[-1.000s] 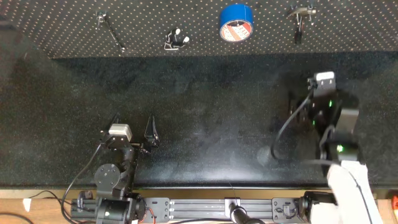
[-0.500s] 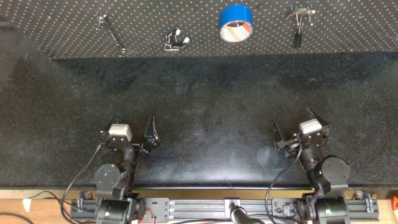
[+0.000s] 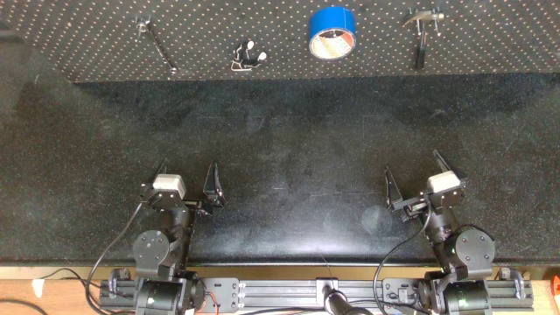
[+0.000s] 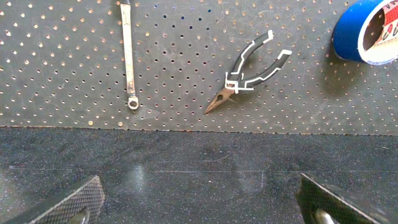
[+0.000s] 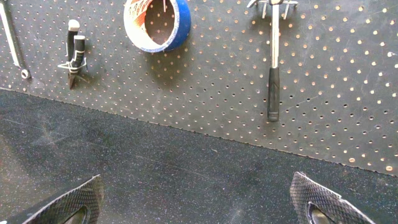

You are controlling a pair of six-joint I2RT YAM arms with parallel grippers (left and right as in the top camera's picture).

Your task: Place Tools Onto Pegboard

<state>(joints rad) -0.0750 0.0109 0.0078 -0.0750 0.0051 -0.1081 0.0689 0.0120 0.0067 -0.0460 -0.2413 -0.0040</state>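
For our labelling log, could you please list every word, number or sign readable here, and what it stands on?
On the label inside the blue tape roll: red and white print, too blurred to read.
On the wrench, pliers, hammer and pegboard: no text visible.

The dark pegboard (image 3: 87, 52), dotted with rows of small holes, carried all four tools; the blue tape roll (image 3: 332, 32) hung high on it, its open core facing outward; to the right of the tape roll hung the hammer (image 3: 421, 33), metal head uppermost and dark-gripped handle pointing straight down; to the left of the tape roll hung the pliers (image 3: 248, 58), black handles edged in white, slightly spread, nose aimed down at a slant; farther left of the tape roll, beyond the pliers, hung the slim silver wrench (image 3: 156, 44), ring end lowest.
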